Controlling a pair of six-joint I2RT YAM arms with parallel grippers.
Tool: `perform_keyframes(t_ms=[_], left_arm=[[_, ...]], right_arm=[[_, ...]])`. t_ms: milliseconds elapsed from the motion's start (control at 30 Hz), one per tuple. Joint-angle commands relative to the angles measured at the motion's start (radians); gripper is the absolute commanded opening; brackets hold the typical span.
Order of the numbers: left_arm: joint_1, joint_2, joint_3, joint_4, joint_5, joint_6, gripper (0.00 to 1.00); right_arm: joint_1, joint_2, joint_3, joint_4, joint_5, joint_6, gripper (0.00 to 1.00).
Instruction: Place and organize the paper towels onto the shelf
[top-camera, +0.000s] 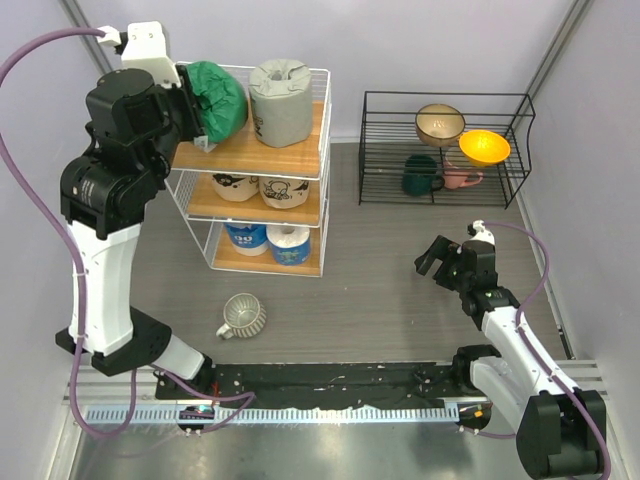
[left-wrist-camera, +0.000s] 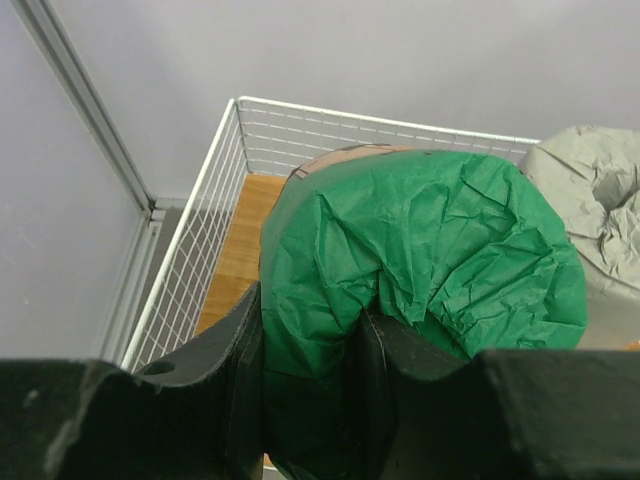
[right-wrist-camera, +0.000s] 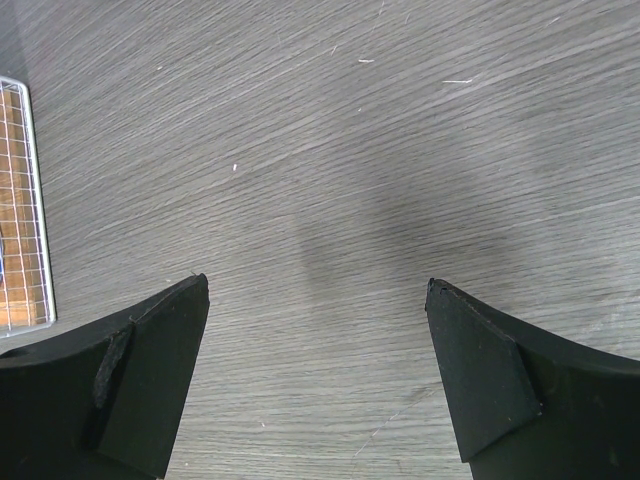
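The grey wood-grain surface (top-camera: 380, 290) carries the tall white wire shelf (top-camera: 250, 155) at the back left and a low black wire rack (top-camera: 447, 94) at the back right, well apart.

The left arm is raised to the shelf's top tier. Its gripper (left-wrist-camera: 310, 350) is clenched on the green roll (left-wrist-camera: 440, 250), one finger on each side of the crinkled wrap. This roll sits over the left end of the top board, inside the wire rail. Whether it rests on the board cannot be told. The grey roll (top-camera: 280, 100) stands upright just beside it on the right.

Two tan printed rolls (top-camera: 235, 186) (top-camera: 284, 190) sit side by side on the middle tier. A blue-white roll (top-camera: 245, 238) and a white-blue roll (top-camera: 290, 243) sit on the bottom tier.

The right gripper (right-wrist-camera: 318, 300) hangs low over bare surface right of the shelf, fingers spread wide and grasping nothing.

A ribbed pale mug (top-camera: 242, 316) stands upright in front of the shelf. The black rack holds a gold bowl (top-camera: 440, 123), a yellow bowl (top-camera: 484, 147), a dark green mug (top-camera: 422, 175) and a pink mug (top-camera: 462, 178).
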Motion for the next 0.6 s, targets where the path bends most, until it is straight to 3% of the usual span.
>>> perform_keyframes(t_ms=[0, 567], left_arm=[[0.006, -0.068, -0.002, 0.038, 0.037, -0.033, 0.25], [0.005, -0.085, -0.044, 0.008, 0.043, -0.042, 0.24]], right_arm=[[0.005, 0.006, 0.003, 0.042, -0.003, 0.003, 0.95], [0.005, 0.011, 0.003, 0.045, -0.008, 0.003, 0.96]])
